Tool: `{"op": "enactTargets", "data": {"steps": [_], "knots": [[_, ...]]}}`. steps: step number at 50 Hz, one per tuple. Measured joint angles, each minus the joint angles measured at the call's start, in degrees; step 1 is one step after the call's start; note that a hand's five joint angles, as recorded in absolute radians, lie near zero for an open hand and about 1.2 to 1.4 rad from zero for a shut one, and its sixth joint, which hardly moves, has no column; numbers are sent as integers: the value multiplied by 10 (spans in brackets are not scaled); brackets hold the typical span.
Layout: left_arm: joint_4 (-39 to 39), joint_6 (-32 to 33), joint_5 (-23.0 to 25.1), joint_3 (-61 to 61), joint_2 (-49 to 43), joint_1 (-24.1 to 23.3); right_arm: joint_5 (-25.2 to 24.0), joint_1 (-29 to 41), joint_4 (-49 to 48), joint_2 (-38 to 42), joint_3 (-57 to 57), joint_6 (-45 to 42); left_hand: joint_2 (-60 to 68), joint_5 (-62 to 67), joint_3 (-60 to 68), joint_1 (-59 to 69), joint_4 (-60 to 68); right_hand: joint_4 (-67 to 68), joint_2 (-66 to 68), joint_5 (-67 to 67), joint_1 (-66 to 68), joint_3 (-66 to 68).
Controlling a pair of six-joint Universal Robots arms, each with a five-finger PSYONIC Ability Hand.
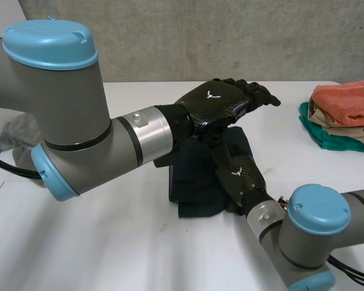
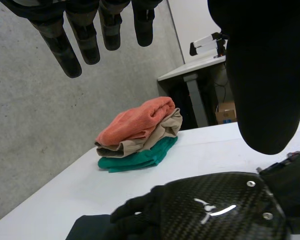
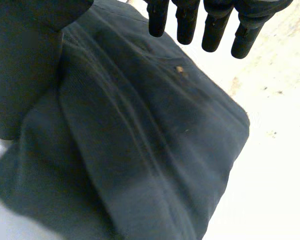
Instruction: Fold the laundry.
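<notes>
Both the left robot hand [image 1: 221, 103] and the right robot hand [image 1: 239, 176] are open over a folded dark navy cloth [image 1: 197, 182].
The left robot hand hovers with straight fingers [image 2: 85, 35], holding nothing, just above the right robot hand. The right one reaches low across the cloth with its fingers [image 3: 210, 25] stretched out and nothing pinched. The cloth lies flat near the middle of the white bench [image 1: 109, 242]. Towards the bench's right end sits a stack of folded cloths [image 1: 343, 115], orange on tan on green, well apart. A crumpled grey cloth [image 1: 15, 136] lies behind the left arm.
</notes>
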Motion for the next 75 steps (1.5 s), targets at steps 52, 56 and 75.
{"op": "enactTargets", "data": {"steps": [52, 56, 75], "knots": [[73, -75, -27, -25, 75, 30, -116, -404, -16, 125, -505, 165, 0, 0, 0, 0, 0, 565, 565, 515, 490, 553], [73, -73, -26, -33, 71, 28, -208, -454, -7, 197, -516, 193, 0, 0, 0, 0, 0, 565, 565, 515, 490, 553], [73, -73, -28, -39, 62, 22, -308, -531, -9, 162, -437, 226, 0, 0, 1, 0, 1, 1, 18, 0, 15, 1]]}}
